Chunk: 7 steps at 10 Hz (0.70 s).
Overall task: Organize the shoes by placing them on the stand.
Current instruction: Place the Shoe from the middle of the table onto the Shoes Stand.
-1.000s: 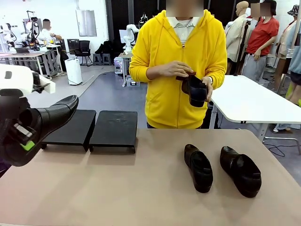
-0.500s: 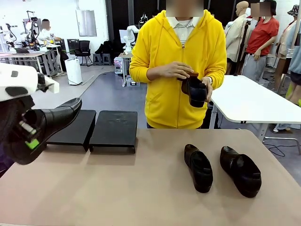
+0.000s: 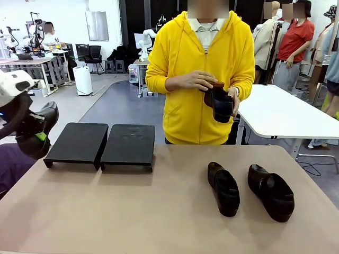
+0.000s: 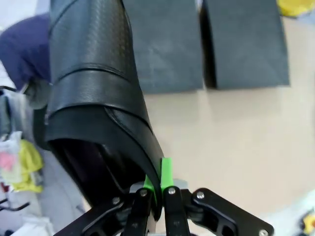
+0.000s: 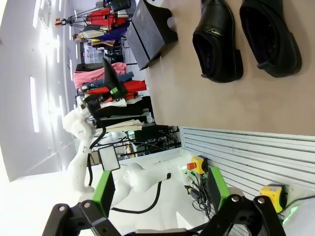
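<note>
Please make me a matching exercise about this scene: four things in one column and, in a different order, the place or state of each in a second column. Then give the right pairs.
Things
1. left end effector
2. right end effector
3. person's hands
4. stand

Place or state
A. open
B. on the far left part of the table
C. shut on a shoe
D. holding a second shoe at chest height

Pairs: 1-C, 2-A, 3-D, 4-B
</note>
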Tool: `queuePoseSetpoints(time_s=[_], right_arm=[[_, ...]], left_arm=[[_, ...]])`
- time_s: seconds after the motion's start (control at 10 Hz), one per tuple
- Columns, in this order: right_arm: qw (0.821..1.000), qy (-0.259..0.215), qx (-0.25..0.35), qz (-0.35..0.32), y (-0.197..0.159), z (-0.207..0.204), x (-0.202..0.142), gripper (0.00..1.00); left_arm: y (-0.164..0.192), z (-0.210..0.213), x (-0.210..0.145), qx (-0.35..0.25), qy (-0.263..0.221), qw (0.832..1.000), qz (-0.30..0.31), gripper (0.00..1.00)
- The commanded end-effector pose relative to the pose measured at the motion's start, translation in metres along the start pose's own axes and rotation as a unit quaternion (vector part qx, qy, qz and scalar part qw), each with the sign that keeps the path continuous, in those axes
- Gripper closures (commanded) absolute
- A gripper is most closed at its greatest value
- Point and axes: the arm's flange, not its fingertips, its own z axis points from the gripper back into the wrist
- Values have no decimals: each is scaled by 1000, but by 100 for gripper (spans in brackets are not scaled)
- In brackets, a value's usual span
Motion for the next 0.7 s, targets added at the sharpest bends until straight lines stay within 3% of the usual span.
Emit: queuePoseSetpoints(time_s=[0.0, 0.4, 0.6], right_arm=[[1000, -2, 11, 7, 4, 1, 2, 0], [1000, -2, 11, 7, 4, 1, 2, 0], [1000, -2, 11, 7, 4, 1, 2, 0]], left_arm=[[2, -30, 28, 29, -11, 999, -15, 100], [27, -82, 47, 34, -44, 994, -97, 100], [36, -96, 57, 10, -56, 993, -105, 100]])
